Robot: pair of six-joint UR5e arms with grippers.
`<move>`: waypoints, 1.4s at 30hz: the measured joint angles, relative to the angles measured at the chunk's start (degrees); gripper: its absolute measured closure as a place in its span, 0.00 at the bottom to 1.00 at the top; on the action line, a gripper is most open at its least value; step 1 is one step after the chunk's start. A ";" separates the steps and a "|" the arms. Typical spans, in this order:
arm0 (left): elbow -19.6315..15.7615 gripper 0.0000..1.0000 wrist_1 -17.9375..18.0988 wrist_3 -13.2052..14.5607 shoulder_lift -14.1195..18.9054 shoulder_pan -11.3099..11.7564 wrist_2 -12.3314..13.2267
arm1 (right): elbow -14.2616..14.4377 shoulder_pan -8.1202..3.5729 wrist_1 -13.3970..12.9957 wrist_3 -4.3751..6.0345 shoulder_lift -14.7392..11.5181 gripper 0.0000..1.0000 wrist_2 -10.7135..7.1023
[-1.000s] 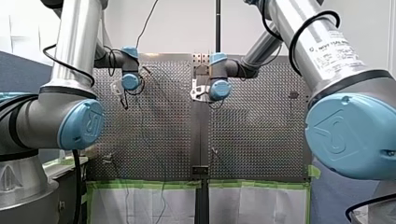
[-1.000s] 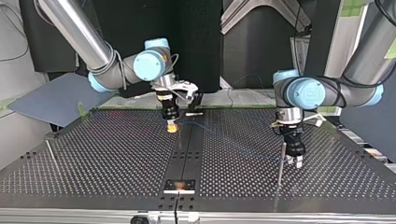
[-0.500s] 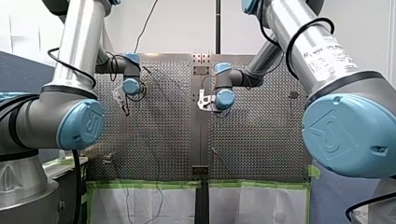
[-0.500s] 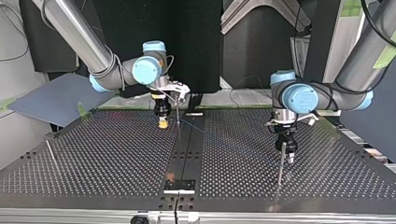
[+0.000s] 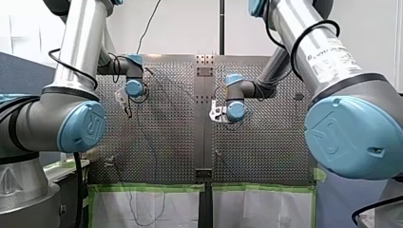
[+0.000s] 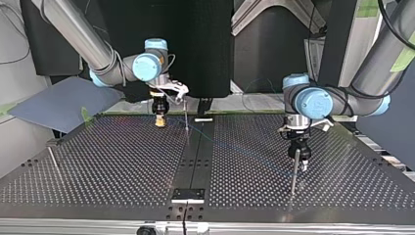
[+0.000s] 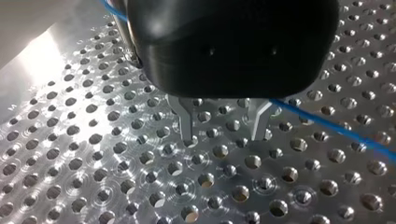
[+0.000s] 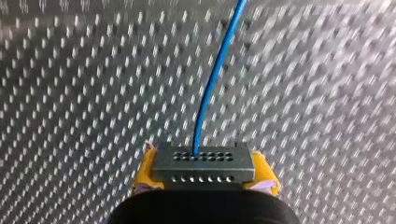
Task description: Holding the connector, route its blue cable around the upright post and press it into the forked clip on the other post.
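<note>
In the right wrist view my right gripper (image 8: 205,174), with yellow pads, is shut on a dark grey connector (image 8: 204,161). Its blue cable (image 8: 215,79) runs ahead over the perforated table (image 8: 70,93). In the top view that gripper (image 6: 159,120) hangs at the back left, just beside a thin upright post (image 6: 186,115). The cable (image 6: 244,152) passes that post and slants across to my left gripper (image 6: 299,164), which stands against a second post (image 6: 293,176). My left gripper (image 7: 222,137) has its metal fingers apart; the cable (image 7: 336,130) emerges beside one finger.
A grey board (image 6: 58,103) leans off the table at the top view's left. A slanted thin rod (image 6: 53,159) stands near that edge. A small metal plate (image 6: 188,195) sits on the dark centre strip. Green tape (image 5: 142,187) lines the table's edge in the front view.
My right gripper has carried the connector toward the top view's left and back, past the thin post. My left gripper drew back slightly to its post, then held still.
</note>
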 joint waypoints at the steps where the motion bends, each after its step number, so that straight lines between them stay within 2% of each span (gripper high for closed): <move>1: 0.00 0.40 0.01 0.00 0.00 0.00 0.00 | 0.31 -0.27 -0.30 0.07 0.00 1.00 0.04; 6: -0.01 0.40 -0.02 0.00 0.02 -0.14 -0.04 | 3.14 -3.00 -3.14 1.19 0.07 1.00 -0.04; 12: -0.02 0.40 -0.08 0.00 -0.01 -0.41 -0.17 | 5.86 -5.72 -5.85 1.69 0.14 1.00 0.30; 16: 0.00 0.40 -0.06 0.00 0.02 -0.53 -0.61 | 7.52 -7.16 -7.52 2.77 0.19 1.00 0.27; 19: -0.01 0.40 -0.06 0.00 0.01 -0.54 -0.77 | 8.84 -7.74 -8.84 3.12 0.33 1.00 0.28; 26: 0.00 0.40 -0.07 0.05 0.02 -0.70 -0.86 | 12.21 -7.88 -12.21 2.53 2.92 1.00 0.32; 42: -0.03 0.40 0.04 0.08 0.00 -0.74 -1.34 | 20.65 -5.38 -20.65 2.17 11.32 1.00 0.44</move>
